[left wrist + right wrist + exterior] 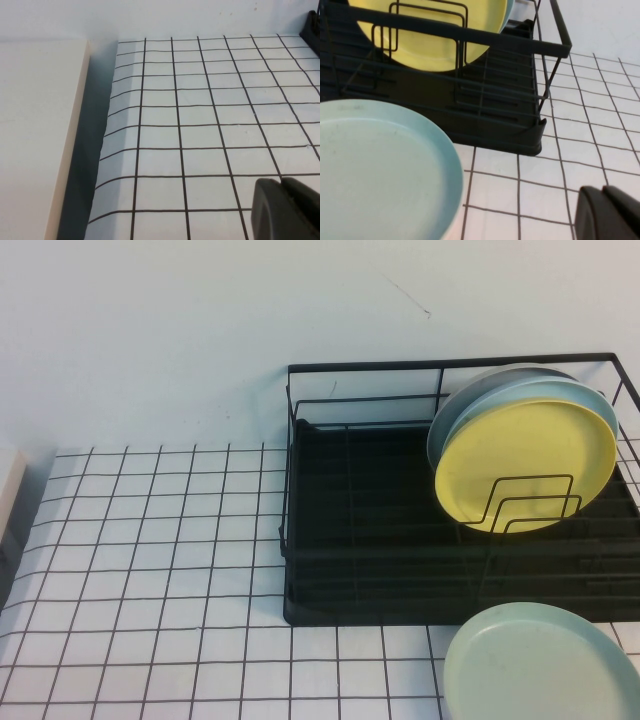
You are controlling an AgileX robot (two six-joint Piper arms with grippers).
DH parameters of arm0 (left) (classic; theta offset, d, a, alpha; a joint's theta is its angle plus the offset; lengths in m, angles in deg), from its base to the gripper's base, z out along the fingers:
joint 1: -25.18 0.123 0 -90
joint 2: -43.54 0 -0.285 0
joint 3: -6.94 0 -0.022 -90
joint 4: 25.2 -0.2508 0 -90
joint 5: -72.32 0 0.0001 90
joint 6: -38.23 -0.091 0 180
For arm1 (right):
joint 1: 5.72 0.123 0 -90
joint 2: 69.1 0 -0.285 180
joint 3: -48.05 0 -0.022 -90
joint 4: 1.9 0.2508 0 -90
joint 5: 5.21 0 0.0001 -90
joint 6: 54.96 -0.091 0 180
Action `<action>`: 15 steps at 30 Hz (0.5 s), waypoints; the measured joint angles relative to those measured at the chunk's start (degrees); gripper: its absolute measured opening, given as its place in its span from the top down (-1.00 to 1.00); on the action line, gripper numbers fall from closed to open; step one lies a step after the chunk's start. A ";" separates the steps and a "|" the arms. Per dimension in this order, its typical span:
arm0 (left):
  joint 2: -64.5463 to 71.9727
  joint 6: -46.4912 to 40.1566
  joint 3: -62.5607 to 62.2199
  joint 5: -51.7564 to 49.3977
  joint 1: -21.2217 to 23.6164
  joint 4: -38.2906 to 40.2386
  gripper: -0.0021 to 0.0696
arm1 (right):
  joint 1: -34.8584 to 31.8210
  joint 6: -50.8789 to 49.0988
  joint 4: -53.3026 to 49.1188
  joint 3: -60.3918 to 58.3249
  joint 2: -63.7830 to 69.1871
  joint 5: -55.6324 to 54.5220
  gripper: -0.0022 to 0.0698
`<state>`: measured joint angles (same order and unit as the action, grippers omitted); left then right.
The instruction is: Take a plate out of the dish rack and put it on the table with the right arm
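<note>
A pale mint-green plate (540, 665) lies flat on the gridded table (150, 570), just in front of the black wire dish rack (360, 540); the right wrist view shows the same plate (375, 170) before the rack (495, 115). Neither arm appears in the high view. My right gripper (602, 192) is shut with nothing in it, hovering over the table beside the plate and apart from it. My left gripper (281, 182) is shut and empty too, over bare grid cloth (200, 115) at the table's left side.
A yellow plate (525, 465) stands upright in the rack's wire loops, with a blue-grey plate (500, 390) behind it. A cream board (35, 135) lies beyond the cloth's left edge. A white wall rises behind the table.
</note>
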<state>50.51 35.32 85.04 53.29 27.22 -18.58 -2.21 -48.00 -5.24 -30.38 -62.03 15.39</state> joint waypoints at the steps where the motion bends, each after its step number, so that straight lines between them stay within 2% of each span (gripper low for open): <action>1: 0.00 0.00 0.00 0.00 0.00 0.00 0.95 | 0.00 0.26 0.00 0.00 0.00 0.00 0.95; 15: 0.00 0.00 0.00 0.00 0.00 0.00 0.95 | 0.00 0.93 0.00 0.00 0.00 -0.10 0.95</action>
<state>50.51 35.32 85.04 53.29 27.22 -18.58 -2.21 -47.07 -5.24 -30.38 -62.03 15.28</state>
